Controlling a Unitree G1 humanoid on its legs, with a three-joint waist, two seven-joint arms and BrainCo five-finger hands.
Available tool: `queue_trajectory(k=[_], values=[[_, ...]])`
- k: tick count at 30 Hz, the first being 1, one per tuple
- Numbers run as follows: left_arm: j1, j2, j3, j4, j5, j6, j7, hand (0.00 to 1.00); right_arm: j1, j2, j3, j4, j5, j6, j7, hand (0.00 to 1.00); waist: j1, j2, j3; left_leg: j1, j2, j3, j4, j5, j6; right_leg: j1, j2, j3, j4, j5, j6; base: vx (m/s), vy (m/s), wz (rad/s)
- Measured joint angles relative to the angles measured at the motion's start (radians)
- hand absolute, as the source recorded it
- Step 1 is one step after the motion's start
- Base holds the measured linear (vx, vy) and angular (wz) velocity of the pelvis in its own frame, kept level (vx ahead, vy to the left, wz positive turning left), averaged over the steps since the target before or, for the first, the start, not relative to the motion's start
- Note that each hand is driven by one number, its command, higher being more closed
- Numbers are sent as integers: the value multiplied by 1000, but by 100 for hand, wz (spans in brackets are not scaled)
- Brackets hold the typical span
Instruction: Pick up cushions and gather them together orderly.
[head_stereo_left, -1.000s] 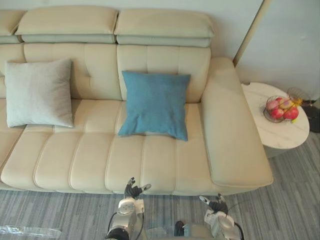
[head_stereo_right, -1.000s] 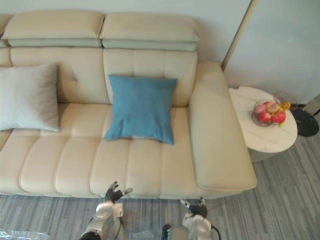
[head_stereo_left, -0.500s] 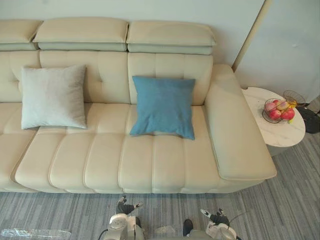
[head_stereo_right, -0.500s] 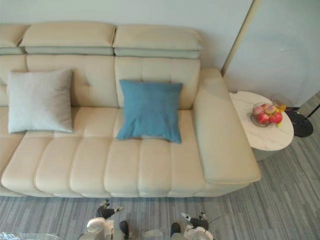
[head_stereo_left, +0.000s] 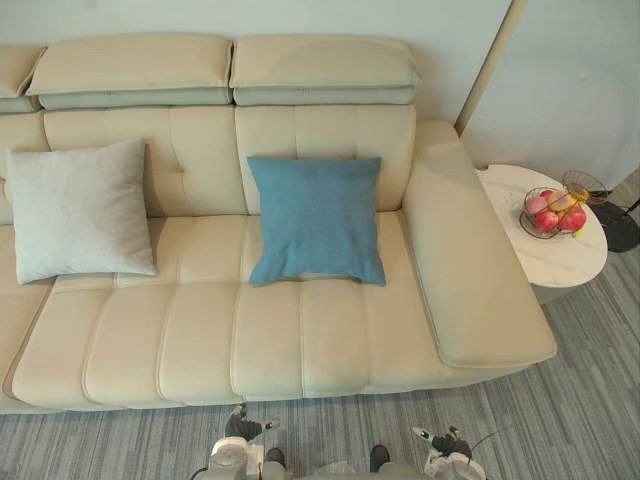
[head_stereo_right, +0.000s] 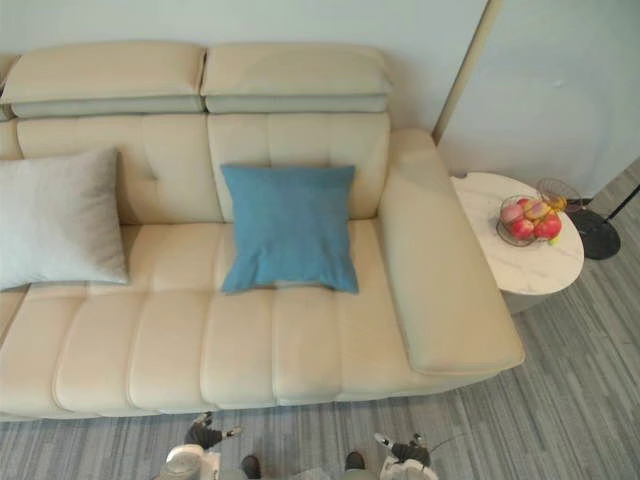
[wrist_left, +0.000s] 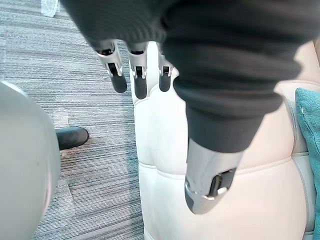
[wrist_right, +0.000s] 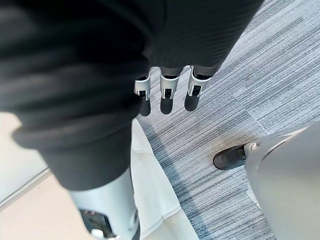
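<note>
A blue cushion (head_stereo_left: 316, 220) leans upright against the backrest of a cream leather sofa (head_stereo_left: 200, 330), right of its middle. A light grey cushion (head_stereo_left: 78, 210) leans against the backrest at the sofa's left end, about one seat's width away. My left hand (head_stereo_left: 243, 428) hangs open low over the carpet in front of the sofa's front edge, fingers (wrist_left: 132, 75) straight and holding nothing. My right hand (head_stereo_left: 442, 442) is open too, also empty, over the carpet further right. Both hands are well short of the cushions.
The sofa's wide right armrest (head_stereo_left: 470, 280) runs forward. Beside it stands a round white side table (head_stereo_left: 560, 250) with a wire bowl of red fruit (head_stereo_left: 553, 212). Grey striped carpet (head_stereo_left: 580, 400) lies in front and to the right.
The camera has drawn back and shifted, so the sofa sits a little differently in view. Both hands show lower at the bottom edge. The cushions have not moved.
</note>
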Motion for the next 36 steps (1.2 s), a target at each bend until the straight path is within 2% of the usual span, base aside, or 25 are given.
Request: queue_trajectory(k=[8,13,14,15,16,17,18,19,20,21,22,23,24,25,26,27,29,30,32,33,34,36], values=[[-2,-1,-13,18,1,1,-35,0,13,-9,-32,-7,-26,29,15,0,-8,24,3,21,2,41,-60,31,-3,-19,4,18,1,-4,2,15,-5,-7],[-27,2,-13,38,13,2,-46,0,6,-9,-40,-18,-25,37,18,0,-14,15,15,36,21,236,-70,27,-8,-141,42,215,40,23,-1,-23,5,-120],[-45,13,-6,42,23,2,-48,0,-6,-7,-38,-23,-27,37,18,0,-31,9,30,37,31,307,-70,20,-15,-181,65,286,32,60,7,-51,-19,-135],[-51,20,-6,44,31,2,-48,0,-14,-8,-36,-28,-29,38,17,0,-40,6,40,38,36,344,-69,14,-18,-200,78,308,29,80,14,-86,-33,-193],[-76,35,3,42,44,1,-53,0,-26,-6,-20,-37,-29,40,17,0,-51,-1,57,39,57,424,-63,3,-23,-232,100,293,1,144,20,-81,-43,-143],[-86,40,3,41,49,1,-53,0,-29,-5,-14,-41,-30,40,17,0,-55,-5,64,39,67,453,-54,3,-23,-237,106,257,-17,172,13,-76,-91,-161],[-96,48,16,30,49,1,-54,0,-28,-3,-7,-48,-41,41,17,0,-61,-2,74,39,85,512,-36,1,-21,-251,109,113,-36,190,-44,-64,-186,-139],[-102,52,37,11,49,1,-55,0,-28,-11,1,-45,-67,42,16,0,-65,-11,79,61,92,567,-21,-2,-19,-266,84,-143,25,117,-116,-48,-166,-133],[-106,51,39,10,49,1,-54,0,-31,-17,4,-44,-68,43,16,0,-66,-4,85,71,102,595,-10,-4,-22,-266,66,-225,58,97,-141,-28,-163,-123],[-103,54,42,0,49,2,-55,0,-31,-26,13,-43,-71,41,16,0,-64,-1,88,92,115,637,14,-7,-26,-273,14,-384,140,69,-174,8,-90,-110],[-90,60,50,-15,49,1,-55,0,-31,-28,22,-43,-79,41,16,0,-62,-8,88,117,120,678,30,-9,-29,-273,-18,-459,205,49,-170,50,-248,-137],[-86,65,71,-16,48,4,-55,0,-31,-39,37,-43,-101,39,17,0,-70,-11,92,140,136,716,74,-15,-32,-287,-8,-465,272,30,-194,56,-244,-124],[-85,63,76,-14,48,4,-55,0,-32,-50,47,-41,-107,38,17,0,-77,-1,94,143,153,736,96,-19,-27,-297,3,-447,293,29,-196,64,-299,-112],[-86,58,79,-12,48,4,-56,0,-33,-62,61,-40,-107,38,17,0,-81,12,97,154,173,758,118,-23,-21,-299,28,-420,293,23,-191,49,-203,-93],[-87,56,79,-12,48,3,-57,0,-33,-65,62,-35,-107,41,17,0,-91,9,97,173,176,778,129,-23,-22,-292,47,-373,282,-19,-182,55,-177,-83],[-89,51,79,-10,49,3,-58,0,-36,-70,60,-27,-107,43,18,0,-97,14,100,184,186,787,139,-22,-22,-291,59,-359,278,-31,-181,26,-152,-70],[-83,43,89,-2,49,4,-63,0,-26,-68,63,-2,-107,51,20,0,-98,9,99,193,258,814,277,-19,-25,-268,99,-326,277,-71,-174,41,-213,-69],[-66,26,104,2,49,9,-64,0,1,-68,62,0,-107,53,22,0,-103,11,99,192,357,804,467,2,7,-230,133,-300,279,-90,-192,71,-197,-66],[-50,15,109,6,49,11,-64,0,12,-69,63,0,-106,54,22,0,-102,9,99,170,411,750,601,29,62,-203,159,-249,276,-95,-207,70,-125,-73],[-29,6,109,16,49,12,-66,0,11,-70,63,-3,-106,53,22,0,-99,7,100,120,401,636,679,-28,27,-192,172,-205,275,-95,-222,94,-118,-122],[-19,-6,109,18,49,18,-69,0,8,-75,61,-5,-106,52,22,0,-97,7,98,57,345,505,707,-95,-11,-186,188,-149,266,-89,-229,80,-64,-136],[-11,-5,107,-5,47,19,-72,0,2,-76,51,0,-106,51,23,0,-83,12,101,-11,234,331,658,-156,-21,-155,217,-59,227,-72,-206,113,-12,-160]])
